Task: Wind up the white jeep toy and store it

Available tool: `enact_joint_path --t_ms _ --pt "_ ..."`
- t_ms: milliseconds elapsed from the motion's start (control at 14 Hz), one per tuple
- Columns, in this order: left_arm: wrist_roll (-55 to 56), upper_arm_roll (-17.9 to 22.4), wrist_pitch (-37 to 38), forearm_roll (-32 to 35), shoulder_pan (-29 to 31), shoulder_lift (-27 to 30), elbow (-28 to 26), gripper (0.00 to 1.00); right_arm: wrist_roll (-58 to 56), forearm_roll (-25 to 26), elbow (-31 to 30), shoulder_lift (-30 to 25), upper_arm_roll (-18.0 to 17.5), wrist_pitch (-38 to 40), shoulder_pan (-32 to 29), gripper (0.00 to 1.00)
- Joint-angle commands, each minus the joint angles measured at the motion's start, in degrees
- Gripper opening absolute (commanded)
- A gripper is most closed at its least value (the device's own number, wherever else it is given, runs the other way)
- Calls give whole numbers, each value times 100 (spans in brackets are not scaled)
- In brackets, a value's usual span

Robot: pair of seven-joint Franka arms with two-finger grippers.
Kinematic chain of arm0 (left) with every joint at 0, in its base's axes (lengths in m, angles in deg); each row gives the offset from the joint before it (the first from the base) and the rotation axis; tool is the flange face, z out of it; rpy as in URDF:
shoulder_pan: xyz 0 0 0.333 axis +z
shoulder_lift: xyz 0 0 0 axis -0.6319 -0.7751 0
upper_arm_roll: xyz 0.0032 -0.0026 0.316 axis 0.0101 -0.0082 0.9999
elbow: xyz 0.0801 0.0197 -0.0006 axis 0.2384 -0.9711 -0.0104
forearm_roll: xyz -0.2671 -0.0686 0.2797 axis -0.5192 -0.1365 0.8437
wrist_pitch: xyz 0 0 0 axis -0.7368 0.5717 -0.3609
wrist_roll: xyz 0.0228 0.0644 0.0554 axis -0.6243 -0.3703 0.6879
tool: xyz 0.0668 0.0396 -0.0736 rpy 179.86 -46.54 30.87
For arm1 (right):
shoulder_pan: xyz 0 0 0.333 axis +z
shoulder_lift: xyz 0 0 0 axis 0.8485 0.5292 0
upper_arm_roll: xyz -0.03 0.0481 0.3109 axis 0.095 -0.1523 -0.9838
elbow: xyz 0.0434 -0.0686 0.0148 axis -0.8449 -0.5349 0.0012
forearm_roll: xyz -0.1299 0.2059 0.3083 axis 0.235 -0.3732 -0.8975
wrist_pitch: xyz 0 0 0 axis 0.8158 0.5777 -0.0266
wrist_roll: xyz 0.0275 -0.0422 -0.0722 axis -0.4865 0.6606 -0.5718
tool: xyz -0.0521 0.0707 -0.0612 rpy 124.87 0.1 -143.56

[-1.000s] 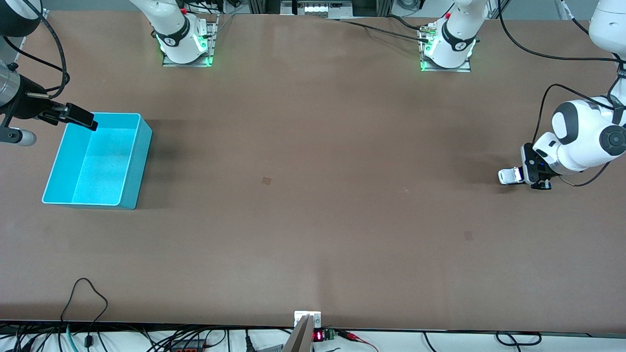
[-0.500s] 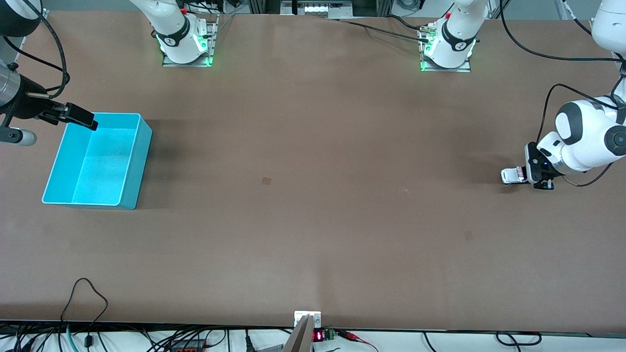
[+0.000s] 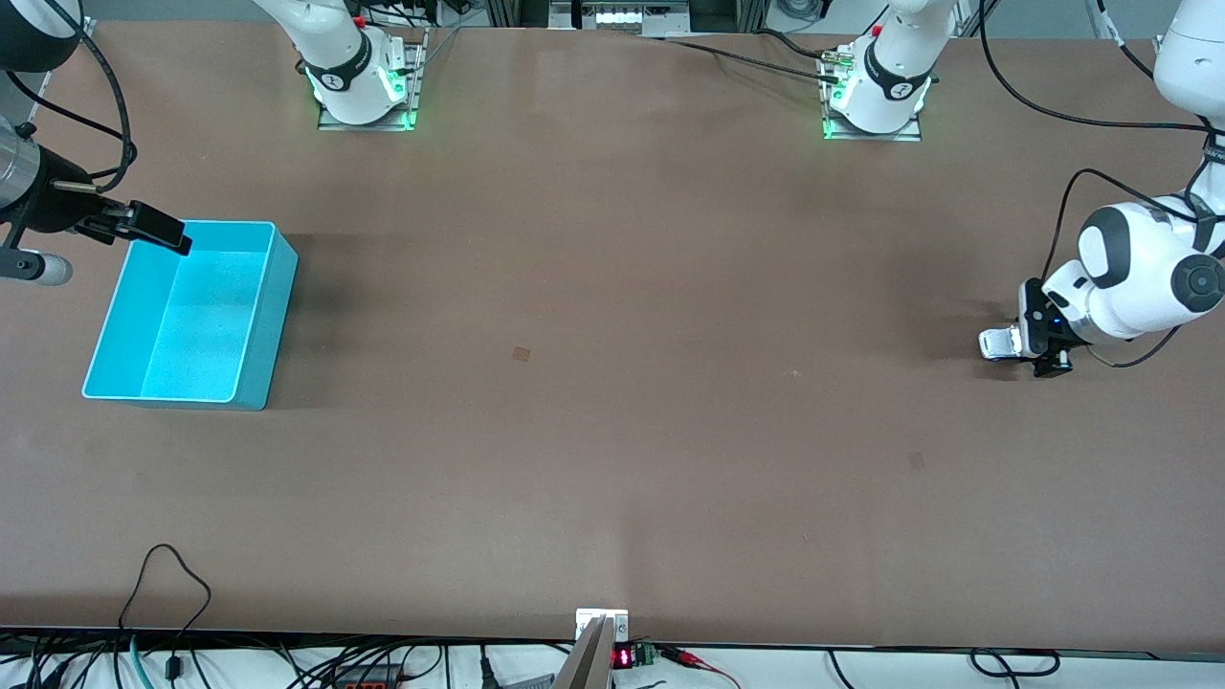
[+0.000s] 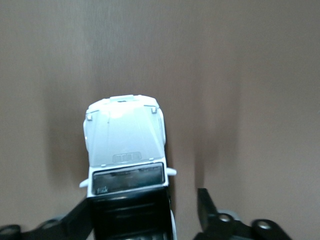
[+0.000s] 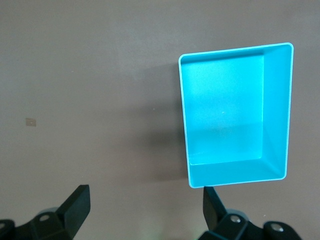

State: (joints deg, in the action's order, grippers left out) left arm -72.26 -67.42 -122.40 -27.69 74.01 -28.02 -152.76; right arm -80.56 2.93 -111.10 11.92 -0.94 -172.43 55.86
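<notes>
The brown table point(image 3: 612, 383) lies under both my arms. Below my waiting right gripper point(image 5: 145, 210), jaws spread wide, sits the turquoise bin point(image 5: 235, 115). My left gripper point(image 4: 145, 212) stands open around the white jeep toy point(image 4: 125, 145), one finger touching it, the other apart.

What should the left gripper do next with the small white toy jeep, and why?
Probably lift the left gripper straight up, clear of the small white toy jeep. Its fingers stand open around the jeep's black-roofed rear, and the jeep sits on the brown table at the left arm's end. The open right gripper waits beside the turquoise plastic bin.
</notes>
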Motion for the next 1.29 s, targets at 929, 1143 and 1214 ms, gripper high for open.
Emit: enact_joint_path --t_ms 929,1143,1214 --pt "-62 -630 1687 -915 -642 1901 66 100 -96 37 8 -35 2 66 -1 100" --pt "-36 -630 1704 -1110 -924 1902 346 100 -96 37 8 -35 2 66 -9 100" --pt "-36 -630 1782 -1119 -933 1893 504 100 -96 37 8 -35 2 66 -9 100"
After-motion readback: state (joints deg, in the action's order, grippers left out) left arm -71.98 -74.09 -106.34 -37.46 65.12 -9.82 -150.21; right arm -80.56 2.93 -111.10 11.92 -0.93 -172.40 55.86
